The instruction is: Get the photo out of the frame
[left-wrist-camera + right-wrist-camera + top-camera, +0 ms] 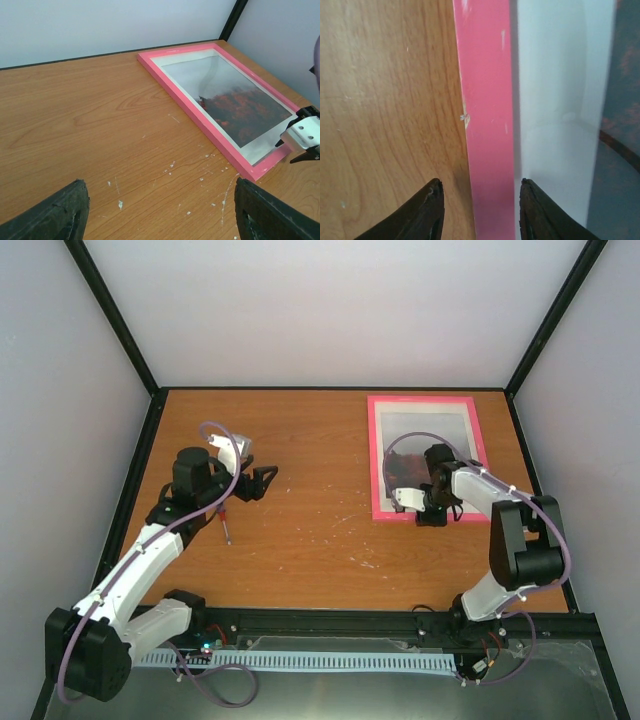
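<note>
The pink frame [377,455] lies flat at the back right of the table, and the photo [412,435] shows inside it with grey sky above red trees. My right gripper [430,517] is down at the frame's near rail. In the right wrist view its jaws [481,184] stand open astride the pink rail [487,100], one finger over the wood and the other over the white border [555,75]; neither is pressed on the rail. My left gripper [262,480] hovers open over bare wood at mid-left, holding nothing. The left wrist view shows the frame [185,97] and the photo [235,100] from the side.
A small red-handled screwdriver [226,526] lies on the table just in front of my left gripper. Black posts and pale walls close the table in on three sides. White flecks [172,165] are scattered on the wood between the arms.
</note>
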